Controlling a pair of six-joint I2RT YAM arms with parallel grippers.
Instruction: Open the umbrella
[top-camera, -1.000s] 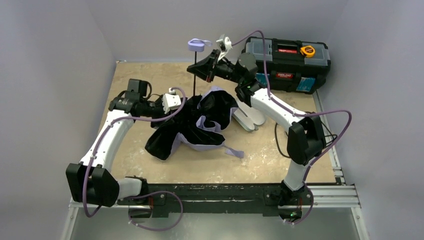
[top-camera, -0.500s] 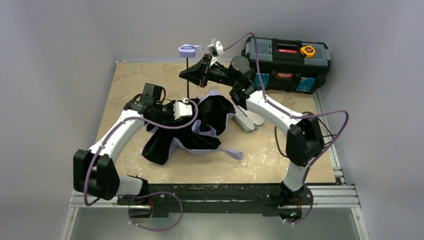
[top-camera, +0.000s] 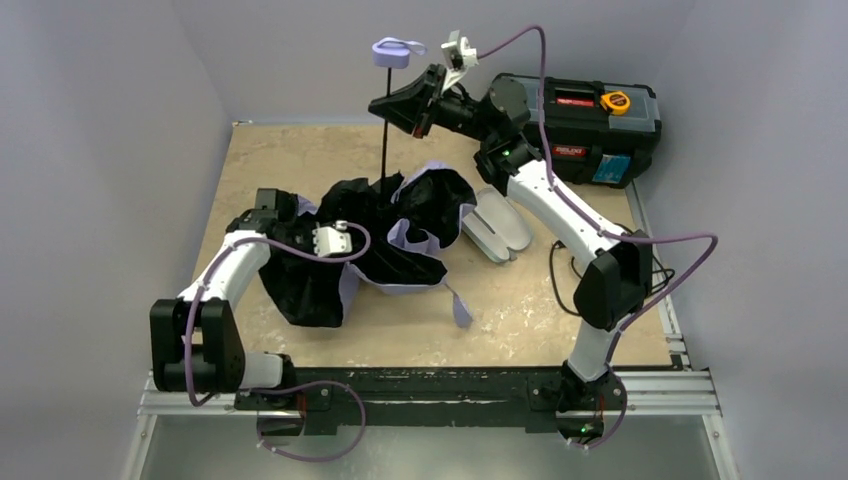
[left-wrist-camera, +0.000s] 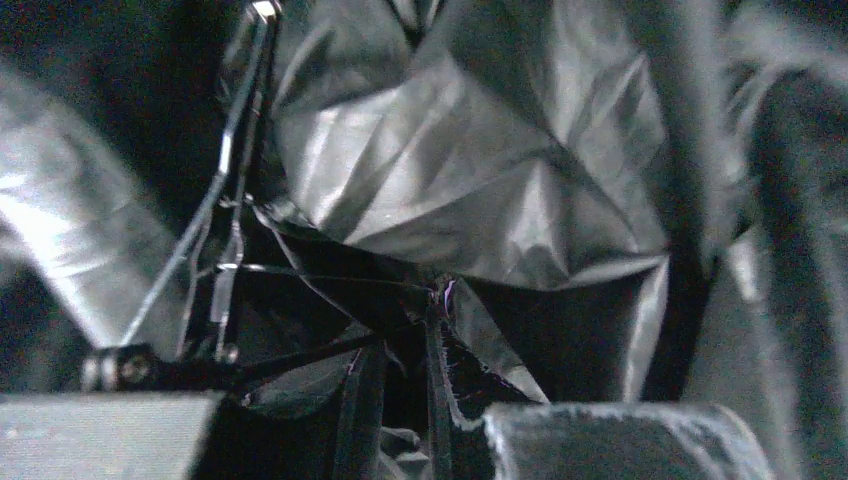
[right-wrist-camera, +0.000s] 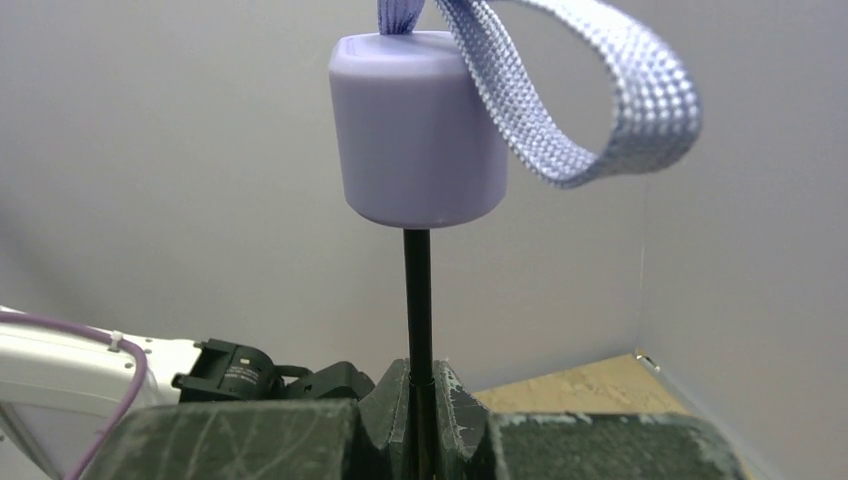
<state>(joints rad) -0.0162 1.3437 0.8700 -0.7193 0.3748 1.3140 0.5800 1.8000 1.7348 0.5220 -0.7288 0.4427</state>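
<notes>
The right arm (top-camera: 555, 205) rises from its base, bends at the elbow on the right side and reaches far forward with its wrist held high above the bench. The right end effector (top-camera: 386, 104) points left, roughly level, and its 2 fingers (right-wrist-camera: 300, 435) are pressed together on a thin black shaft (right-wrist-camera: 417, 300). The left arm (top-camera: 222, 282) sits low, folded at the elbow, forearm angled forward and inward. The left end effector (left-wrist-camera: 355, 440) points right, its 2 fingers (left-wrist-camera: 110, 435) parted with a narrow gap between them.
</notes>
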